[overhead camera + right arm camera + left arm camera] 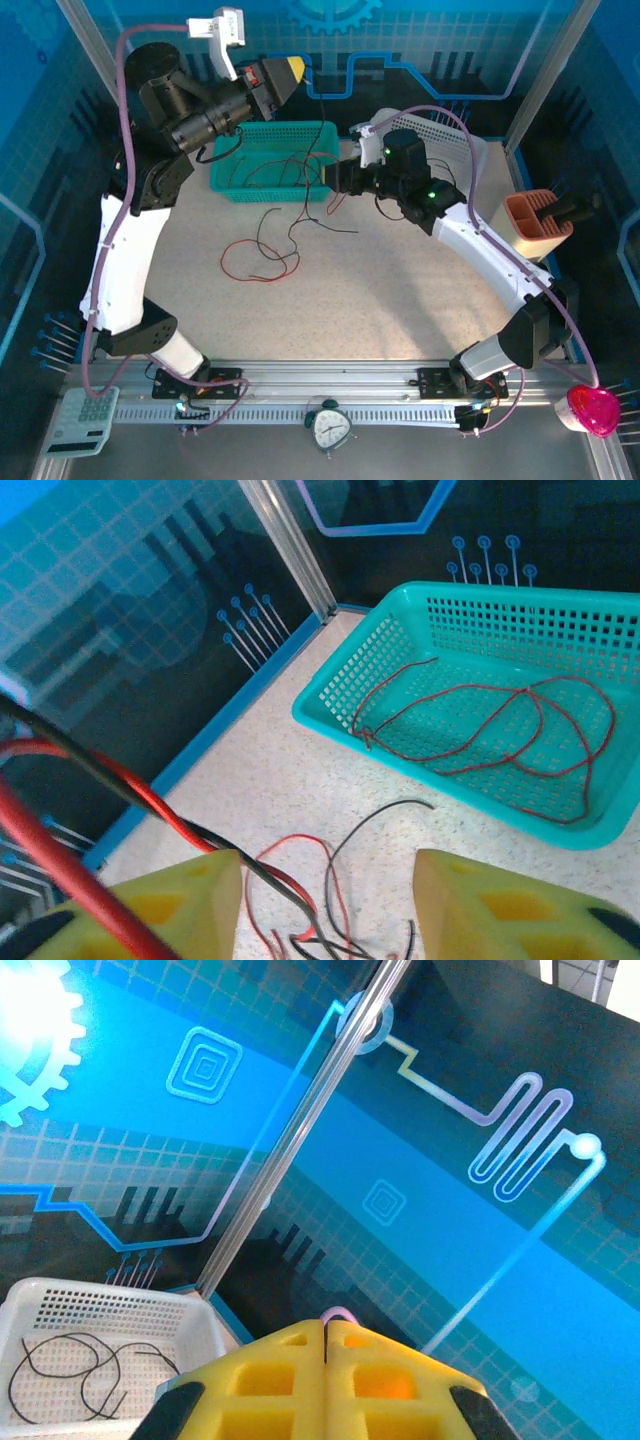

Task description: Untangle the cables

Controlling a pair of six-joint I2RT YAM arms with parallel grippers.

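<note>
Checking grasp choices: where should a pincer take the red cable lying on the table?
Grip the red cable at its nearest curve, coming from straight above: there it lies flat with nothing crossing it.

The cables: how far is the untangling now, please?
Done: red cables lie in the teal basket, black ones in the white basket. In hand: red and black strands cross the open right gripper; the left gripper is shut, raised. Left: a red-black tangle on the table.
</note>
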